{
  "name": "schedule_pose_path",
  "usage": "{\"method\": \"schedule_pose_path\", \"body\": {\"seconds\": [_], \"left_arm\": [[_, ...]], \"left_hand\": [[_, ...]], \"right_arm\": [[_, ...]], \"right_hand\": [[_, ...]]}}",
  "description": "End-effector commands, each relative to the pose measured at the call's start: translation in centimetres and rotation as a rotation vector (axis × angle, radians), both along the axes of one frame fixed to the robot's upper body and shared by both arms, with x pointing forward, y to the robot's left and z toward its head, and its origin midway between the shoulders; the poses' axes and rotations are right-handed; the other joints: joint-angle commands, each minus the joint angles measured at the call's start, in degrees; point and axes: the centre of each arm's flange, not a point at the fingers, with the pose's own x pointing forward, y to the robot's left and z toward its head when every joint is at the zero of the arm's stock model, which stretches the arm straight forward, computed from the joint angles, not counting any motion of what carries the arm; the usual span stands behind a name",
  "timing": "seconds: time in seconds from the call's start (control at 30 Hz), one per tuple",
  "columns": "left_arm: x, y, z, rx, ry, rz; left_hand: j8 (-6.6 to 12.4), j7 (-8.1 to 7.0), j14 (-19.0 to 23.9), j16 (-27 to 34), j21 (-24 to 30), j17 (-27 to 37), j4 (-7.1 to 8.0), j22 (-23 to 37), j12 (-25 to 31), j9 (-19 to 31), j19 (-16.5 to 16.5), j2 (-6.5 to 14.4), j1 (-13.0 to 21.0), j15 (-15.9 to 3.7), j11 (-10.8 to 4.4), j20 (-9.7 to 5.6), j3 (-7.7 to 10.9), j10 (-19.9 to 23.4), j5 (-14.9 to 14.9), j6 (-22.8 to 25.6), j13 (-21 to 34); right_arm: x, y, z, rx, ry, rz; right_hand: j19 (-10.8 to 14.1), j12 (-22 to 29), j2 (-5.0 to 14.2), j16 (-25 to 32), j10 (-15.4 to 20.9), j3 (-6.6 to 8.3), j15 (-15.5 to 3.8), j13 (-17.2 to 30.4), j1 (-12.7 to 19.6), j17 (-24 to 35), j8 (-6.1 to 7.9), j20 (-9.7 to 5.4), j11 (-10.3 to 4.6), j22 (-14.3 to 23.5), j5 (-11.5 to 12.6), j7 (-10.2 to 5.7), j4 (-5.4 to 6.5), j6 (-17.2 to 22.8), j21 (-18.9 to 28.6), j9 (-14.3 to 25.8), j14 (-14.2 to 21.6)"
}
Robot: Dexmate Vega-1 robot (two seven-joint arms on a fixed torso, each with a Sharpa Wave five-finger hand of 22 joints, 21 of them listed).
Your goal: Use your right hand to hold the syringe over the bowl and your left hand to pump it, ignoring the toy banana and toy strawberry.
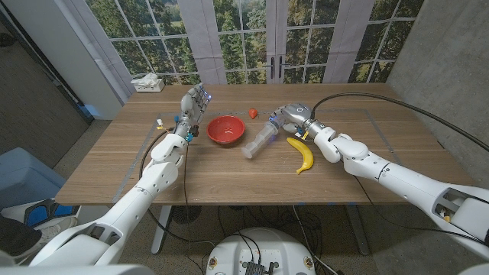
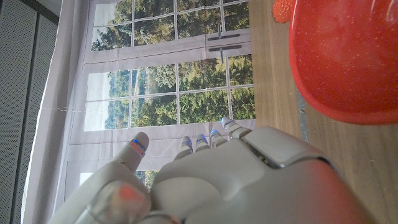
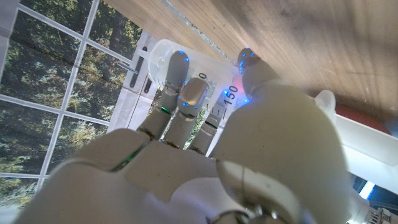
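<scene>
A red bowl (image 1: pixel 226 129) sits on the wooden table (image 1: pixel 229 172) near the middle; its rim shows in the left wrist view as the bowl (image 2: pixel 348 59). My right hand (image 1: pixel 288 118) grips a clear syringe (image 1: pixel 260 140), which slants down toward the front, just right of the bowl and not over it. In the right wrist view the fingers (image 3: pixel 186 99) wrap the marked barrel of the syringe (image 3: pixel 214 93). My left hand (image 1: pixel 193 105) is raised left of the bowl, fingers apart, holding nothing; the same hand (image 2: pixel 217 180) fills the lower left wrist view.
A toy banana (image 1: pixel 303 153) lies right of the syringe, under my right forearm's near side. A toy strawberry (image 1: pixel 253 113) sits behind the bowl. A white tissue box (image 1: pixel 147 82) stands at the far left corner. Small connectors on my arm's cable show left of my left hand.
</scene>
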Motion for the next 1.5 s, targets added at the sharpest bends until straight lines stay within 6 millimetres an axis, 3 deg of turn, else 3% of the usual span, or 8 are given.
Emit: {"method": "schedule_pose_path", "body": {"seconds": [0.03,0.7,0.83,1.1,1.5], "left_arm": [[-0.6,-0.1,-0.1,0.000,-0.007,0.008],[-3.1,0.3,-0.5,0.020,-0.057,0.068],[-3.6,0.7,-0.7,0.026,-0.062,0.088],[-4.3,2.1,-1.2,0.022,-0.075,0.138],[-5.1,3.9,-1.8,0.036,-0.091,0.200]], "left_hand": [[-0.01,-0.19,-4.17,-0.17,-0.28,0.02,-0.44,0.29,-0.18,0.10,0.30,4.22,0.67,-2.90,-0.01,-4.43,0.22,-2.01,0.13,-0.06,0.11],[0.31,-0.27,-3.58,0.00,-0.21,0.00,-0.86,0.28,0.02,0.11,0.59,3.91,0.76,-3.05,-0.24,-4.23,0.19,-1.39,0.00,0.71,0.11],[0.42,-0.26,-3.28,0.07,-0.16,-0.02,-1.04,0.27,0.09,0.11,0.76,3.80,0.82,-2.95,-0.31,-4.27,0.17,-1.13,-0.05,1.10,0.10],[0.70,-1.03,-1.79,0.25,0.10,-0.07,-2.26,0.24,0.22,0.10,1.88,2.50,1.00,-1.90,-1.05,-2.84,-0.31,-0.31,-0.47,2.58,0.08],[0.72,-1.14,-1.54,0.16,0.07,-0.05,-2.72,0.23,0.27,0.10,2.11,2.48,1.13,-2.02,-1.03,-2.82,-0.31,0.16,-0.59,3.16,0.08]], "right_arm": [[-1.0,-0.6,1.0,0.113,-0.052,0.035],[-2.2,0.9,1.3,0.296,-0.082,0.097],[-2.6,1.8,1.3,0.316,-0.088,0.114],[-2.9,3.5,1.6,0.340,-0.099,0.125],[-2.9,6.6,1.5,0.371,-0.106,0.142]], "right_hand": [[0.19,-0.24,0.25,0.21,21.41,0.41,-3.29,0.43,0.41,0.19,0.16,-8.10,4.64,0.26,0.68,11.76,0.61,19.35,0.05,0.07,-0.39],[0.60,-0.57,-0.05,0.51,21.89,0.37,-3.29,0.93,0.53,0.20,0.31,-8.06,4.74,0.45,1.20,12.43,0.65,20.24,-0.03,-0.08,-0.21],[0.68,-0.58,-0.16,0.55,22.11,0.32,-3.29,0.98,0.53,0.20,0.29,-8.04,4.91,0.43,1.26,12.45,0.66,20.32,-0.05,-0.12,-0.20],[0.88,-1.02,-0.20,0.62,22.20,0.28,-3.29,0.78,0.59,0.20,0.22,-7.99,4.49,0.24,1.40,12.51,0.69,20.41,-0.14,-0.19,-0.13],[1.57,-1.47,-0.18,0.74,22.66,0.22,-3.30,0.44,0.88,0.20,0.27,-7.91,4.89,-0.03,1.48,12.75,0.62,20.88,-0.01,-0.30,0.11]]}}
